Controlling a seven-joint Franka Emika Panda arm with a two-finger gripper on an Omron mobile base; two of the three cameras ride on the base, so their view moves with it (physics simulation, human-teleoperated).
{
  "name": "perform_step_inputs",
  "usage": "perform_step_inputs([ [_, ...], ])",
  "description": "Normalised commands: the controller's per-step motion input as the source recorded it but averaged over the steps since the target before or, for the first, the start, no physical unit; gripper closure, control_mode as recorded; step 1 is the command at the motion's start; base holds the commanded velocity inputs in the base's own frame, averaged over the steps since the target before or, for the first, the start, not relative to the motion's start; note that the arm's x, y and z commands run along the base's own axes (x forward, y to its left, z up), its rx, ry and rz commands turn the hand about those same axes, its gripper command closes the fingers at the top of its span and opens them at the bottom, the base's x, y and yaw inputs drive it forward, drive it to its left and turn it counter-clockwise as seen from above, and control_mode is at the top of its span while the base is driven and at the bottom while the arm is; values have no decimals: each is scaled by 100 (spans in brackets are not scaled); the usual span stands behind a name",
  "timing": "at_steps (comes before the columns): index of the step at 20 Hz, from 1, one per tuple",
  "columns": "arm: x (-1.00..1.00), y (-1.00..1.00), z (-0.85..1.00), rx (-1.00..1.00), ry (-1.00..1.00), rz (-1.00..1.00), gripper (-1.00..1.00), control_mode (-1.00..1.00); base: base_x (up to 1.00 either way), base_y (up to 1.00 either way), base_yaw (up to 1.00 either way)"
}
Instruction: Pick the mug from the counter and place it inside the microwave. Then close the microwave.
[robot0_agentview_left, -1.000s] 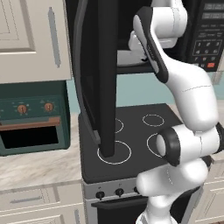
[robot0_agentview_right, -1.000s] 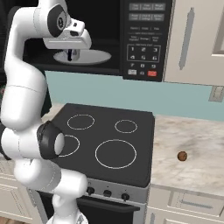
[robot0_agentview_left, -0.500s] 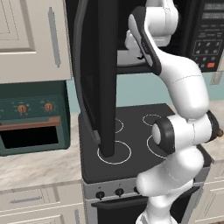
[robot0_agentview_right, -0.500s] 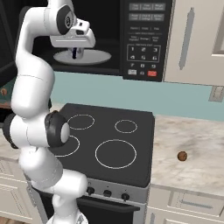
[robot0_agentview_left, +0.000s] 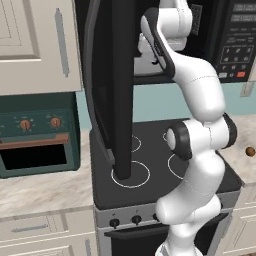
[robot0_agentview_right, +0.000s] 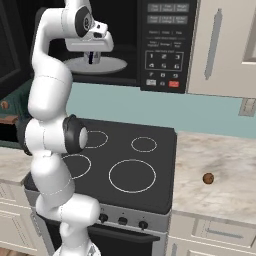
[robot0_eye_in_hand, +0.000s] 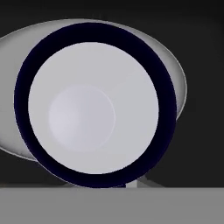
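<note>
While over the plate: small silvery-white mug with dark blue rim (robot0_eye_in_hand: 94, 107) hangs straight below the hand, mouth up, long axis vertical, above the round grey turntable plate (robot0_agentview_right: 112, 65) of the large black microwave (robot0_agentview_right: 165, 45).
Tool state: two-finger gripper (robot0_agentview_right: 91, 56) pressed nearly together, pinching the mug by its wall; fingertips hidden behind the rim in the hand view.
Mug position: inside the microwave cavity, roughly centred over the plate; whether the base touches the plate cannot be told from either base view.
Key relation: mug directly beneath the hand, so release calls for a short straight descent if any gap is left, then spreading the fingers.
Edges and room: cavity ceiling close above the hand, dark walls on both sides; plate rim shows around the mug in the hand view, wider at the left, so margin looks fair.
Exit path: withdrawal toward the robot, out through the open front.
Door: long dark microwave door (robot0_agentview_left: 112, 90) swung wide open, standing edge-on left of the arm, above the black stovetop (robot0_agentview_right: 132, 165).
Step in hand: likely placing; closing not yet done.
Elsewhere: small brown ball (robot0_agentview_right: 208, 178) on the beige marbled counter (robot0_agentview_right: 225, 170), well apart.
</note>
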Motion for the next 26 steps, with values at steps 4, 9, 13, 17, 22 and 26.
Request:
perform_step_inputs([
  [4, 31, 0, 0, 0, 1, 0, 100, -100, 0, 0, 0],
  [9, 40, 0, -6, 0, 1, 0, 100, -100, 0, 0, 0],
  [13, 31, 2, -7, -2, 3, 0, 100, -100, 0, 0, 0],
  [17, 16, 6, -5, -6, 3, 0, 100, -100, 0, 0, 0],
  [22, 13, 6, 0, -9, 1, 0, 100, -100, 0, 0, 0],
  [26, 8, 6, -1, -7, 2, 0, 100, -100, 0, 0, 0],
])
